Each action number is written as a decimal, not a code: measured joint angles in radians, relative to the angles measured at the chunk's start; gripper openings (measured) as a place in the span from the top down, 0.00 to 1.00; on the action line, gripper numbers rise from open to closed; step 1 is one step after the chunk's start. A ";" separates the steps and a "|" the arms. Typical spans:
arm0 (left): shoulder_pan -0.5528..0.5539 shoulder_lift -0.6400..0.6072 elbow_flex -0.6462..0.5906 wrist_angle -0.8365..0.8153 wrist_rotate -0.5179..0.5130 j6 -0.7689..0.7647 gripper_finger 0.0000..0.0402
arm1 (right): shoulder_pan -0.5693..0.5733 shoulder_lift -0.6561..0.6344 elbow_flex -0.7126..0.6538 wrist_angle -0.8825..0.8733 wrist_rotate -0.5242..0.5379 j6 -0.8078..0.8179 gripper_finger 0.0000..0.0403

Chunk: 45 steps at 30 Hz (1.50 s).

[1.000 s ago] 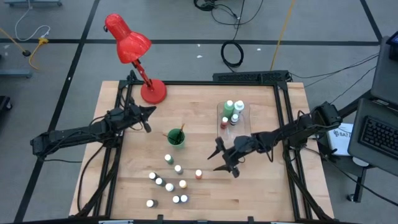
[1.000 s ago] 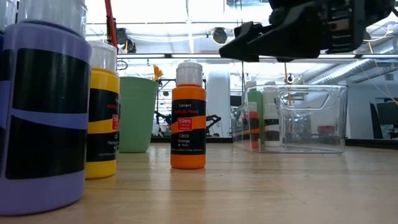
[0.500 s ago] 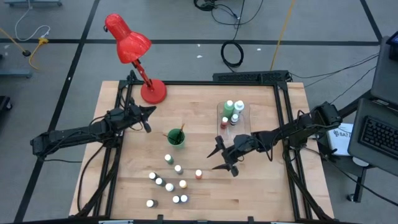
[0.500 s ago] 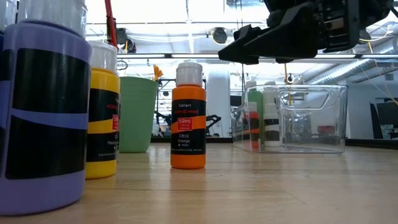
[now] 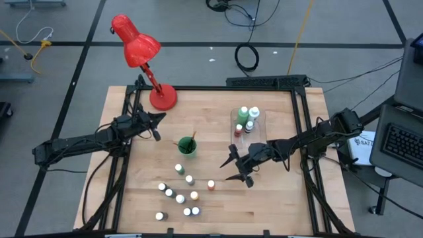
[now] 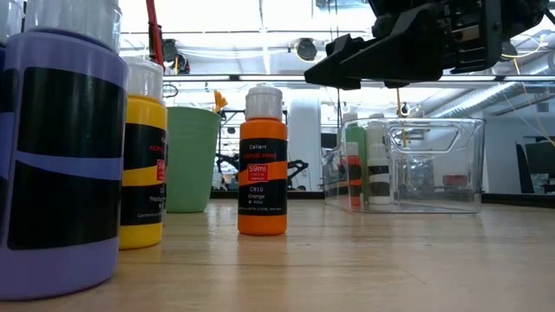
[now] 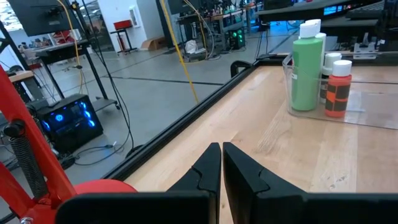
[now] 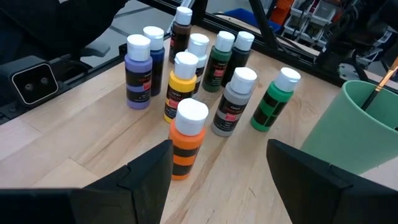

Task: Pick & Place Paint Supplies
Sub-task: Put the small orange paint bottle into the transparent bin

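Step in hand: approach for a pick, by my reading; the right end effector (image 5: 236, 170) hangs above the surface (image 5: 277, 192), released and carrying nothing, just beside the nearest loose bottle.
Right end effector: fingers (image 8: 140, 175) spread wide in the right wrist view, with the orange paint bottle (image 8: 186, 138) standing upright ahead of the gap and nearer one finger than the other.
Orange paint bottle: upright on the surface at the edge of the loose cluster (image 5: 178, 195); the low view shows it (image 6: 262, 161) with the end effector (image 6: 381, 54) well above cap height.
Other loose bottles: yellow (image 8: 180, 86), grey (image 8: 234, 101), green (image 8: 273, 98) and purple (image 8: 137, 70) ones stand close behind the orange one, all upright.
Clear tray: (image 5: 259, 131) holds a few bottles already, among them a taller green one (image 7: 307, 73) and a small orange-red one (image 7: 337, 87).
Green cup: (image 5: 187, 146) stands between cluster and tray, with brushes in it.
Left end effector: (image 5: 157, 123) waits clenched and empty near the red lamp (image 5: 145, 56).
Next move calls for: centring the open fingers on the orange bottle, coming down to body height, then closing without nudging the yellow and grey neighbours.
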 joint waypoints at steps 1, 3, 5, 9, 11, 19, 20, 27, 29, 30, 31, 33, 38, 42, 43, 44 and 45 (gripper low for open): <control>0.000 0.000 0.000 0.000 0.000 0.000 0.95 | 0.000 0.000 0.000 0.000 0.000 0.000 0.37; 0.000 0.000 0.000 0.000 0.000 0.000 0.95 | 0.000 0.000 0.000 0.000 0.000 -0.001 0.37; 0.000 0.000 0.000 0.000 0.000 0.000 0.95 | 0.000 0.000 0.000 0.000 0.000 -0.001 0.37; 0.000 0.000 0.000 0.000 0.000 0.000 0.95 | 0.000 0.000 0.000 0.000 0.000 -0.002 0.37; 0.000 0.000 0.000 0.000 0.000 0.000 0.95 | 0.000 0.000 0.000 0.000 0.000 -0.004 0.37; 0.000 0.000 0.000 -0.002 0.000 -0.023 0.95 | 0.000 0.000 0.000 0.018 0.004 -0.006 0.37; 0.000 0.000 0.000 -0.001 0.000 -0.020 0.95 | 0.000 0.000 0.000 0.014 0.004 -0.011 0.37; 0.000 0.000 0.000 0.008 0.000 0.003 0.95 | -0.002 0.001 0.000 -0.054 0.007 -0.028 0.37; 0.000 0.000 0.000 0.012 0.000 0.003 0.95 | -0.002 0.001 0.000 -0.059 0.007 -0.025 0.37; 0.000 0.000 0.000 0.016 0.000 0.003 0.95 | -0.002 0.001 0.000 -0.060 0.007 -0.026 0.37; 0.000 0.000 0.000 0.020 0.000 0.002 0.95 | -0.002 0.001 0.000 -0.059 0.007 -0.029 0.37; 0.000 0.000 0.000 0.023 0.000 0.000 0.95 | -0.002 0.001 0.000 -0.057 0.007 -0.032 0.37; 0.000 0.000 0.000 0.019 0.000 -0.004 0.95 | -0.002 0.001 0.000 -0.055 0.008 -0.025 0.37; 0.000 0.000 0.000 0.012 0.000 -0.004 0.95 | -0.002 0.001 0.000 -0.049 0.008 -0.025 0.37; 0.000 0.000 0.000 0.012 0.000 -0.004 0.95 | -0.002 0.001 0.000 -0.049 0.008 -0.025 0.37; 0.000 0.000 0.000 0.013 0.000 -0.004 0.95 | -0.002 0.001 0.000 -0.049 0.008 -0.025 0.37; 0.000 0.000 0.000 0.013 0.000 -0.003 0.95 | -0.003 0.001 0.000 -0.049 0.008 -0.025 0.37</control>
